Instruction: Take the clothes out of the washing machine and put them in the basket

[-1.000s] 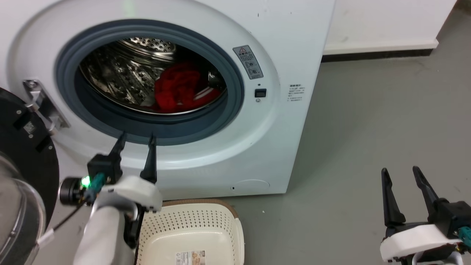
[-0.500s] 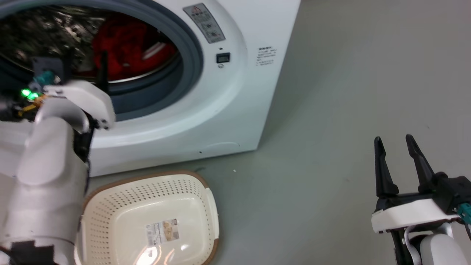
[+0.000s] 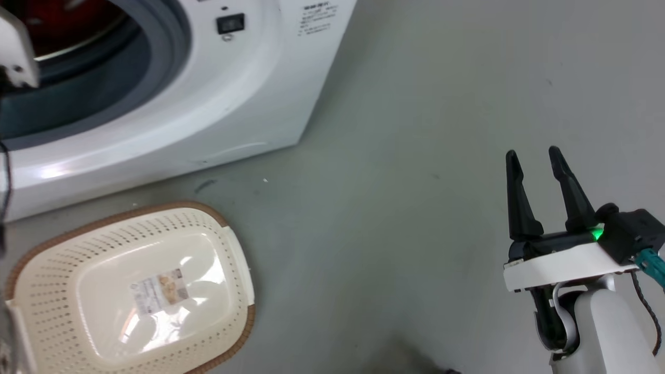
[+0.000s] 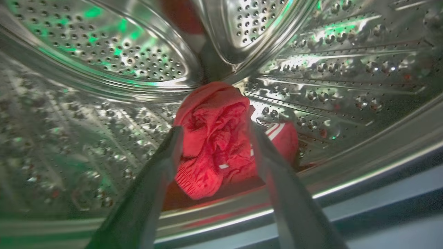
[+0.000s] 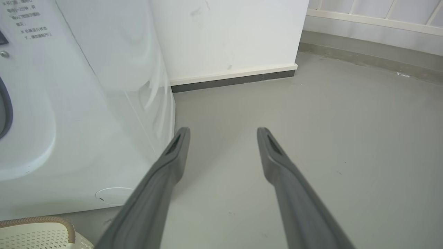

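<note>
My left gripper [image 4: 215, 128] advanced into perforated steel drum [image 4: 104, 52], wrist view: jaws spread facing crumpled red clothes [image 4: 207, 162], right gripper [image 3: 533, 151] spread

Your head camera looks down on washer [image 3: 234, 114], basket [image 3: 47, 291] and floor [image 3: 395, 156]; your left wrist camera peers close into the drum [image 4: 104, 62]; your right wrist camera, low, shares washer, basket, floor.

Basket [image 3: 57, 280] on floor [image 3: 415, 104] by washer [image 3: 208, 104]; R pincer [image 3: 533, 151] spread.
</note>
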Controlling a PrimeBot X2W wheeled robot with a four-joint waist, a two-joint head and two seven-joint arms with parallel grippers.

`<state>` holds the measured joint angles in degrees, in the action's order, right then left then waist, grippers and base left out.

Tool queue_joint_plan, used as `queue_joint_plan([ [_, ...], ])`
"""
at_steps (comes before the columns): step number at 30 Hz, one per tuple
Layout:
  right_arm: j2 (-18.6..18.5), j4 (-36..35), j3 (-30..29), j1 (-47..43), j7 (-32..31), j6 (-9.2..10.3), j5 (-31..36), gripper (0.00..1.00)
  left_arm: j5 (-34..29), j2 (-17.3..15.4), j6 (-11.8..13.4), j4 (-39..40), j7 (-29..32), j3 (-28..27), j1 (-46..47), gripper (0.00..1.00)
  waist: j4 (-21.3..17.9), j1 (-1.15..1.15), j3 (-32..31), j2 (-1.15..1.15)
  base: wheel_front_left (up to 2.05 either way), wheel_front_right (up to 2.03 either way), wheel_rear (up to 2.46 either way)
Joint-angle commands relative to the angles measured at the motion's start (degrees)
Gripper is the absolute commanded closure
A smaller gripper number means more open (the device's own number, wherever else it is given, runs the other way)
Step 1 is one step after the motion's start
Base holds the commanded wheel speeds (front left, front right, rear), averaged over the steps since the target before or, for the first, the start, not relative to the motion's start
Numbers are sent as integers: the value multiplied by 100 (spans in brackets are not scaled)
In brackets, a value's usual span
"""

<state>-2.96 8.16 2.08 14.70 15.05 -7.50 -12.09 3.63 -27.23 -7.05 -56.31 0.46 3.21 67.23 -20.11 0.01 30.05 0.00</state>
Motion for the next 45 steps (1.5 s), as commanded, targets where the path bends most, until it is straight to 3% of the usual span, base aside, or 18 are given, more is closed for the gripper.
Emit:
queue_joint_plan([
  [1,16,-32,56,157,13,2,-89,0,-36,-138,-17,-38,128,29,314,0,-384,-1,494,0,0,0,0],
  [12,14,-55,412,344,13,2,-567,0,-317,-1033,-41,58,1659,588,1656,0,-877,-1,1303,0,0,0,0],
  [16,14,-39,494,371,13,2,-677,0,-260,-1213,-39,184,2260,849,1900,0,-958,-1,1477,0,0,0,0],
  [22,12,-74,615,433,14,2,-851,0,137,-1651,-40,682,3515,994,1886,0,-1055,-1,1753,0,0,0,0],
  [25,11,-93,645,466,14,2,-889,0,267,-1784,58,1122,3822,890,1646,0,-1062,-1,1841,0,0,0,0],
  [26,11,-99,641,475,14,2,-892,0,296,-1799,108,1212,3905,860,1606,22,-1061,-1,1853,0,0,0,0],
  [27,11,-108,636,484,14,2,-897,0,317,-1815,149,1308,3974,848,1554,56,-1061,-1,1861,0,0,0,0],
  [29,12,-116,630,497,14,2,-894,0,323,-1868,225,1543,4019,824,1458,100,-1064,-1,1875,0,0,0,0],
  [38,12,-88,637,531,14,2,-882,0,462,-2028,571,2410,3752,628,963,100,-1070,-1,1750,0,0,0,0],
  [45,10,-96,500,529,14,2,-792,0,671,-1828,901,2683,2968,418,446,100,-926,-1,1459,0,0,0,0],
])
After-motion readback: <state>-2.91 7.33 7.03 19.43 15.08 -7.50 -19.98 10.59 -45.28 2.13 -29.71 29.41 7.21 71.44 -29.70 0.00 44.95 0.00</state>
